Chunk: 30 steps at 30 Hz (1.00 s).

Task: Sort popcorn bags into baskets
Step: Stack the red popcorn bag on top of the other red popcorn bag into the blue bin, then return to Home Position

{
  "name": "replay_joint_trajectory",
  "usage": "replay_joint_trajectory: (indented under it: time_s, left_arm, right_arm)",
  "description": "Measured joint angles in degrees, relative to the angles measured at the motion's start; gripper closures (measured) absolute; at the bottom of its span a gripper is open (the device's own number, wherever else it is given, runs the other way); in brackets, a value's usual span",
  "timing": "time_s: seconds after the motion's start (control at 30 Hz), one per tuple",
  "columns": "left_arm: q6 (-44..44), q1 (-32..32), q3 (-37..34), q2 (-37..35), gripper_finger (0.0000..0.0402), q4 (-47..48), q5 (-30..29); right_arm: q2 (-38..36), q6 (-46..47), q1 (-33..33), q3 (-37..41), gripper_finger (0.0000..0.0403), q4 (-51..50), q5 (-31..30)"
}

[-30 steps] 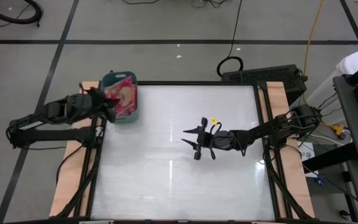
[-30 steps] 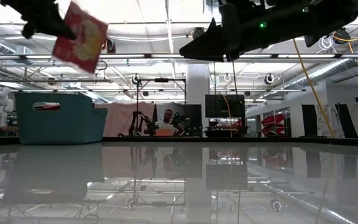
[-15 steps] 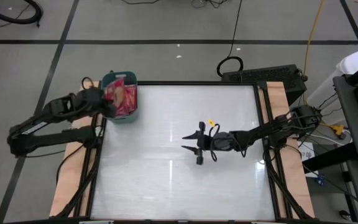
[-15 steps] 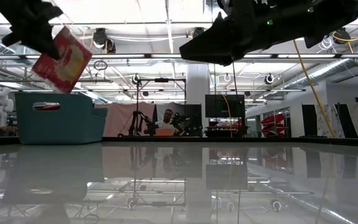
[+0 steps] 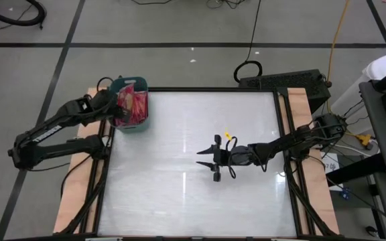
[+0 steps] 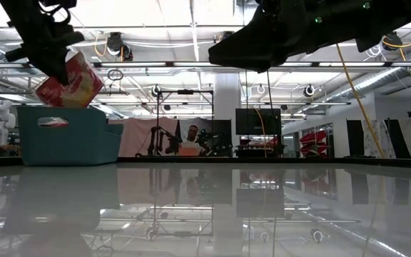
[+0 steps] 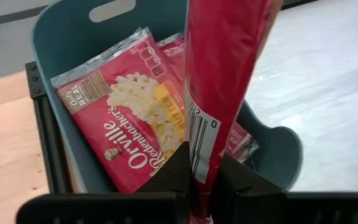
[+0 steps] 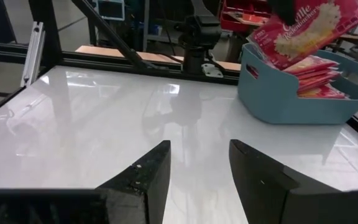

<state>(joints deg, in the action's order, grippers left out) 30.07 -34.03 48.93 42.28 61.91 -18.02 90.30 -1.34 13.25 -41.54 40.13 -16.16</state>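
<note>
the left tool (image 7: 197,186) is clamped on the lower edge of one red popcorn bag (image 7: 219,93), seen edge-on in the left wrist view, with a white barcode panel visible just above the fingers. in the low view the held bag (image 6: 68,80) hangs tilted above the teal basket (image 6: 66,135), its lower edge down at the rim. in the high view it sits over the basket (image 5: 120,86) at the bench's far left corner.

inside the basket (image 7: 73,43) lie further packets; the uppermost packet (image 7: 126,124) faces up and reads "orville redenbacher's" in white script beside a picture of popcorn, with a small "only real" badge at one corner. more red packets lie beneath it, partly hidden by the held bag. the basket wall carries a slot handle (image 7: 110,9).

the right tool (image 5: 214,161) hovers over the middle of the white bench (image 5: 193,201), well apart from the basket, its two fingers (image 8: 145,177) spread and gripping nothing. in the right wrist view the basket (image 8: 291,99) shows stacked packets rising above its rim, with the held bag (image 8: 309,28) above them.

around the bench: wooden side rails (image 5: 310,147), a black box (image 5: 283,80) beyond the far edge, and cables on the grey floor. across the room, the low view shows frames, monitors and a person seated (image 6: 193,135) far behind.
</note>
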Motion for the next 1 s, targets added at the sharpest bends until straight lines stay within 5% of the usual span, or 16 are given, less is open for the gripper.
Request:
replay_joint_trajectory:
  time_s: [0.17, 0.6, 0.9, 1.0]
  left_arm:
    - [-1.73, -1.80, 0.02, 1.48, 0.0359, 0.19, -0.09]
    - [-7.63, -5.66, 0.00, 2.74, 0.0255, -0.02, -6.01]
    - [-10.70, -6.47, 0.00, 2.65, 0.0262, -0.31, -5.61]
    - [-18.13, -4.96, -0.09, 1.37, 0.0270, -5.82, 2.33]
  right_arm:
    - [0.00, -0.36, 0.00, 0.00, 0.0248, -0.15, 0.00]
    - [0.00, 0.05, 0.00, -0.02, 0.0248, -1.42, 0.00]
    - [0.00, -0.86, -0.02, -0.01, 0.0248, -2.31, -0.07]
    - [-0.47, -1.33, -0.02, 0.00, 0.0248, -2.90, -0.09]
